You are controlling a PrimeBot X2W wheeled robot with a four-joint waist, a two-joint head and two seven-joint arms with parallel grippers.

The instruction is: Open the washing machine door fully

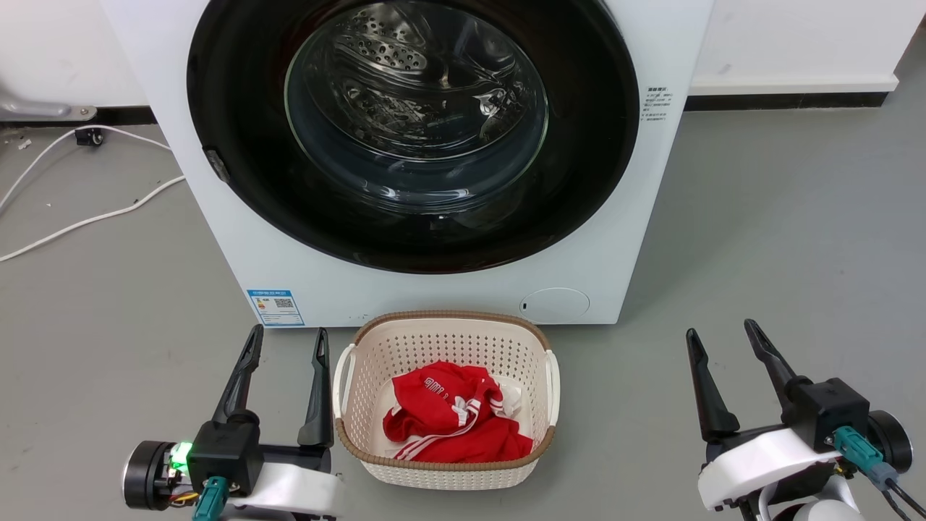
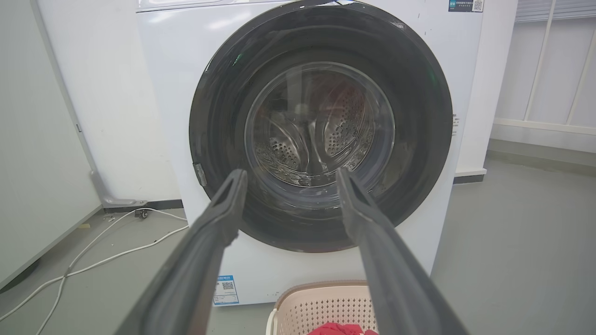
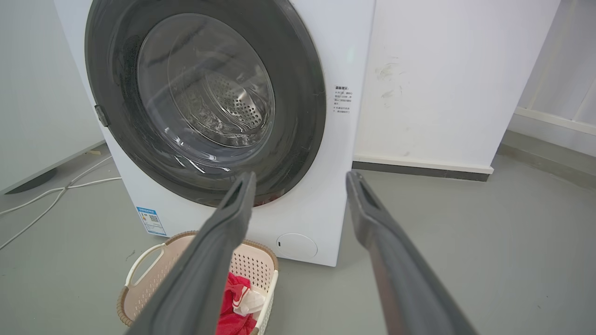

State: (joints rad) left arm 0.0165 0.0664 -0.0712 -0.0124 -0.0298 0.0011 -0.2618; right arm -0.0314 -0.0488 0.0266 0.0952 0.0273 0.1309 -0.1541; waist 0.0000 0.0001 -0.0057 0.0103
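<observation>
Left gripper (image 2: 289,173) spread wide, facing the washing machine door (image 2: 321,125)

Both dark fingers rise from the bottom edge, well apart, holding nothing and clear of the glossy black door, which lies flat against the white machine (image 2: 172,70). The perforated drum shows through its glass bowl, and a small grey latch (image 2: 199,174) sits on its left rim. Down low is a cream basket (image 2: 321,302) with red cloth (image 2: 340,329), and white cables (image 2: 116,242) trail over the grey floor (image 2: 512,242)

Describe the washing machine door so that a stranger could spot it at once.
Find the white washing machine behind the laundry basket. The washing machine door is the big glossy black disc on its front. Unlike the small white round flap below, it has a clear bulging glass centre.
</observation>
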